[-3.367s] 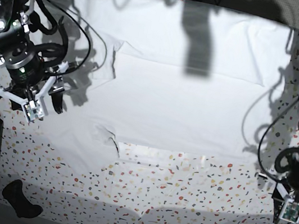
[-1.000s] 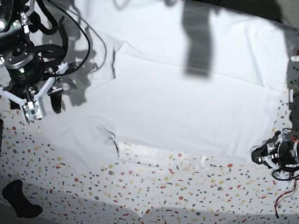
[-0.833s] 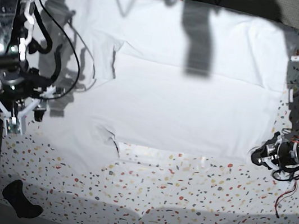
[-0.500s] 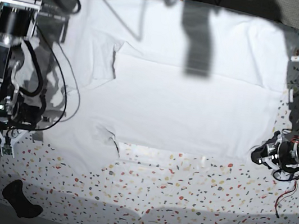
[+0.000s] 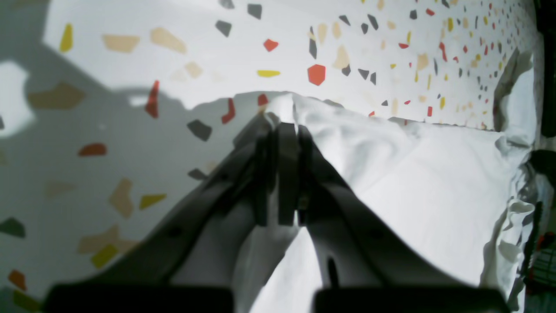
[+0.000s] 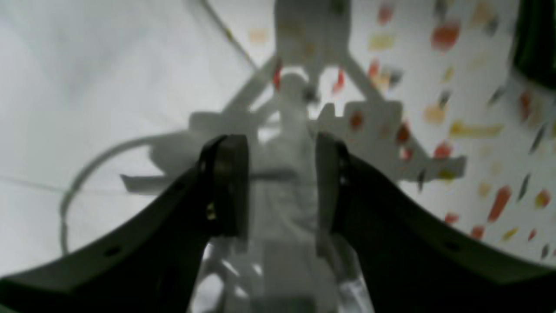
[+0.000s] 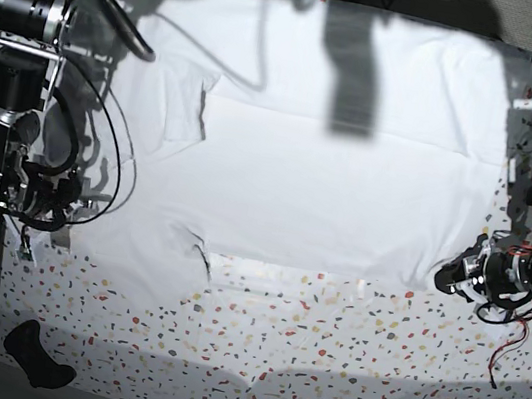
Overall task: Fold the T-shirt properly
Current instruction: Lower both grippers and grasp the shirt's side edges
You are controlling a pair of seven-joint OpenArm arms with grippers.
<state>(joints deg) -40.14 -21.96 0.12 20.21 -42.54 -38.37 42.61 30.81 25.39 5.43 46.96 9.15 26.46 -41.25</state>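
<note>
Cloth of the T-shirt [image 5: 417, 182] sits pinched at its edge in the closed left gripper [image 5: 282, 126] low over the table [image 5: 182, 48]; the right gripper [image 6: 280, 174] hangs parted, holding nothing.

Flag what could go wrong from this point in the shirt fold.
1. The left gripper is shut on only a thin corner of the T-shirt; a pull might slip the cloth out.
2. The right gripper is open above the shirt's edge, nothing between its fingers; if only one side lifts, the fold may go crooked.
3. The sleeve already lies bunched, so creases could be folded in.
</note>
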